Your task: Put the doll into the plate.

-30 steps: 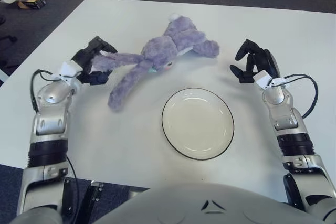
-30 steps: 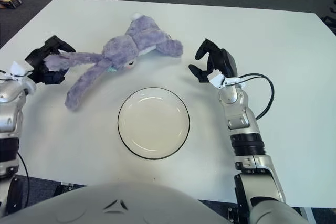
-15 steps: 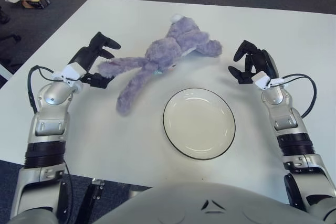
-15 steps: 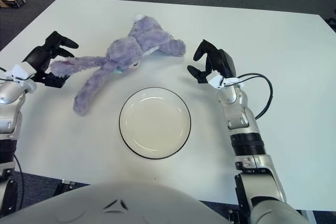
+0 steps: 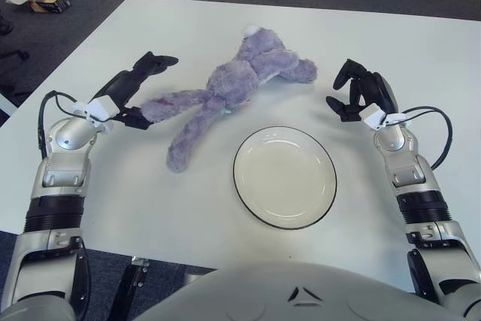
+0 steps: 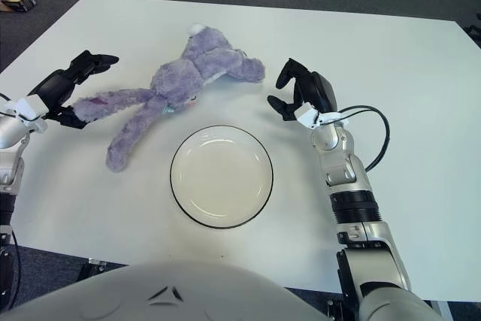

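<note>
Purple plush doll [image 5: 233, 88] lies flat on the white counter [image 5: 150, 193], behind and left of the plate [image 5: 284, 177], apart from it. Long floppy ears trail toward the robot's left; head and body are further back, one stubby limb pointing right.

Left hand [image 5: 134, 86] sits at the tip of the upper ear, fingers [image 5: 154, 60] stretched out and spread, one above the ear tip and one below it, gripping nothing. Whether the lower one touches the plush I cannot tell. Right hand [image 5: 359, 97] hovers right of the doll's limb, near but apart, fingers curled in a loose claw around empty air.

The plate is empty, cream with a dark rim, sitting centre-front on the counter.

Handling judgement: the doll is light, soft and limp, not fragile and not slippery since the fur gives good friction. It will sag and swing if lifted by one ear, and the dangling body could drag or miss the plate. Better hold looks like the torso or head, or squeezing from both sides with two hands. The ear is easiest for the left hand to reach but is the floppiest part. The doll is longer than the plate is wide, so the ears will likely hang over the rim.
</note>
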You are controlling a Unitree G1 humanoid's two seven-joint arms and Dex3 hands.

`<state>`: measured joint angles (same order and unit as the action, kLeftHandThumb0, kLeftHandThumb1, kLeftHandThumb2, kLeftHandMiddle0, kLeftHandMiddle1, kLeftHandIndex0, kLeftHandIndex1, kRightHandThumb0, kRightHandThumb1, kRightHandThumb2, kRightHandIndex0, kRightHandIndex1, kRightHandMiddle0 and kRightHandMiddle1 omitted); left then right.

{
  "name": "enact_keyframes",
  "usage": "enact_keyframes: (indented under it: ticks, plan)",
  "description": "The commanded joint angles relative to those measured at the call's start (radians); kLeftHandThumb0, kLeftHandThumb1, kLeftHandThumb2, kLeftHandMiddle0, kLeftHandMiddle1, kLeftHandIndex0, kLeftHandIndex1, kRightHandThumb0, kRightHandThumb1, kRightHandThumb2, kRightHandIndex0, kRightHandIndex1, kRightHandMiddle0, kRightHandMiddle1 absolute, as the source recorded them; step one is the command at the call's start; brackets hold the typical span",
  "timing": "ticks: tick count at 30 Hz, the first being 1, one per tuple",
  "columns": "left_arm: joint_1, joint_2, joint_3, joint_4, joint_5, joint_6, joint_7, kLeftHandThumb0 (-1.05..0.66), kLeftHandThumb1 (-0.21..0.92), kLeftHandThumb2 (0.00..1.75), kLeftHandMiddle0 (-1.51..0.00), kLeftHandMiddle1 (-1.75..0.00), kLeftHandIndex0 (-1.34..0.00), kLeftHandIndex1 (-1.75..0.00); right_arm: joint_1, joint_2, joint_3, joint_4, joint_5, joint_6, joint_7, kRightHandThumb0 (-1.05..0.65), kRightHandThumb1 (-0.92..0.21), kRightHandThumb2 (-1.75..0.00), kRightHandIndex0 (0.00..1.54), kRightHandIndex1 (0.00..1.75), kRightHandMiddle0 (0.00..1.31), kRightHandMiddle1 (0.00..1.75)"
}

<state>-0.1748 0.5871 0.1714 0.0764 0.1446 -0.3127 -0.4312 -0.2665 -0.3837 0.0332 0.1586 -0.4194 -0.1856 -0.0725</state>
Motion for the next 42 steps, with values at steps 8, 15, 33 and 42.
enact_keyframes:
  ticks: [8,15,33,42]
  plan:
    - [0.023,-0.078,-0.042,-0.124,0.527,0.129,0.506,-0.12,0.36,1.32,-0.01,-0.13,0.00,-0.60,-0.001,-0.015,0.004,0.007,0.003,-0.012,0.013,-0.43,-0.47,-1.12,1.04,1.75,0.49,1.75]
    - [0.004,-0.079,-0.088,-0.109,0.708,0.195,0.676,0.16,0.26,1.52,0.00,-0.27,0.00,-0.83,0.002,-0.020,0.007,0.015,0.005,-0.029,0.019,-0.43,-0.48,-1.11,1.05,1.75,0.48,1.75]
    - [-0.004,-0.048,-0.156,-0.178,0.847,0.369,0.649,0.23,0.23,1.51,0.00,-0.47,0.00,-1.19,0.017,-0.030,0.012,0.009,0.009,-0.037,0.054,-0.42,-0.50,-1.08,1.05,1.75,0.47,1.75]
    - [-0.018,-0.007,-0.181,-0.157,0.935,0.456,0.599,0.14,0.11,1.52,-0.26,-1.18,-0.18,-1.44,0.022,-0.045,0.025,0.014,-0.002,-0.058,0.067,-0.42,-0.51,-1.07,1.06,1.75,0.46,1.75]
